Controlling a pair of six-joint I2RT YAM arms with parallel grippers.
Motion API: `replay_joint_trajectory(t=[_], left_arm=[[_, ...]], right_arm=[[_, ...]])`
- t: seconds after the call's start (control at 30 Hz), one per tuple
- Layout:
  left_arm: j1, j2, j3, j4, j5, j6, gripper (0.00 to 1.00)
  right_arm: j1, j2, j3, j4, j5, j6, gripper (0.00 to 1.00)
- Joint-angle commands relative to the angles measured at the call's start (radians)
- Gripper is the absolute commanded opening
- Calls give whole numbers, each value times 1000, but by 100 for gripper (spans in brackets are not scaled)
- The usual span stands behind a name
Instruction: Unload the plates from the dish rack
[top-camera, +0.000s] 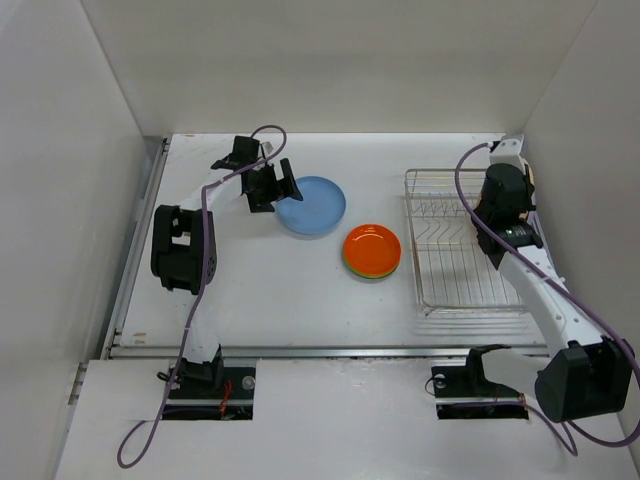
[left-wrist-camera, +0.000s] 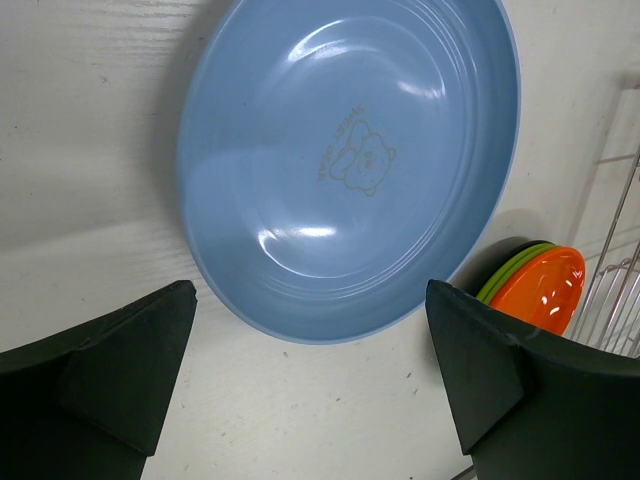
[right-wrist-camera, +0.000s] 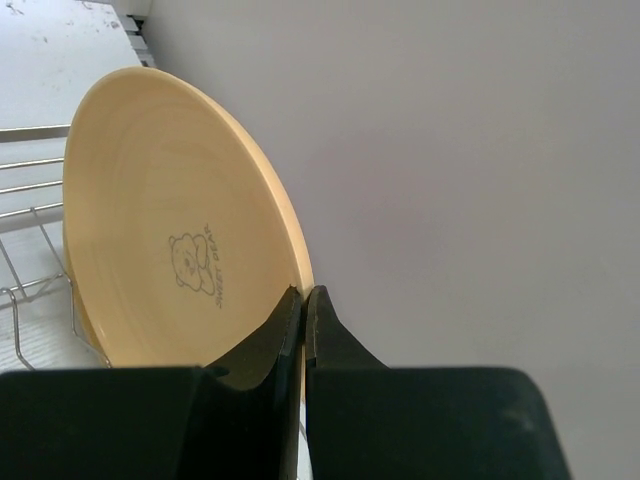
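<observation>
Rim of the tan plate (right-wrist-camera: 170, 230) is clamped in the right pincer (right-wrist-camera: 303, 298); the left pincer (left-wrist-camera: 310, 305) gapes wide above the blue plate (left-wrist-camera: 350, 160).

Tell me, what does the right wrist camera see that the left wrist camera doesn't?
Only right wrist: a tan plate, its rim pinched in the shut right tool. Only left wrist: a light blue plate lying flat below the open left tool, plus an orange plate stacked on a green plate. Both: wires of the dish rack.
</observation>
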Motion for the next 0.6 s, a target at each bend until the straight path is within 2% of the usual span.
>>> replay_joint_trajectory(t=[0.0,0.23,0.37,0.4,0.57], left_arm=[[0,-51,13,11,18,7,99],[0,-42,13,11,44,16,99],[0,-51,3,54,134,36,99],[0,-51,-6,63,198,36,99],[-36,-100,-17,140,373,77,99]], right_arm=[[13,-44,9,116,23,5,0],[13,-88,-1,126,-3,15,0],[13,-111,24,19,-121,115,0],[13,-126,33,-7,-206,143,0],[22,-163,59,-124,-409,232,0]])
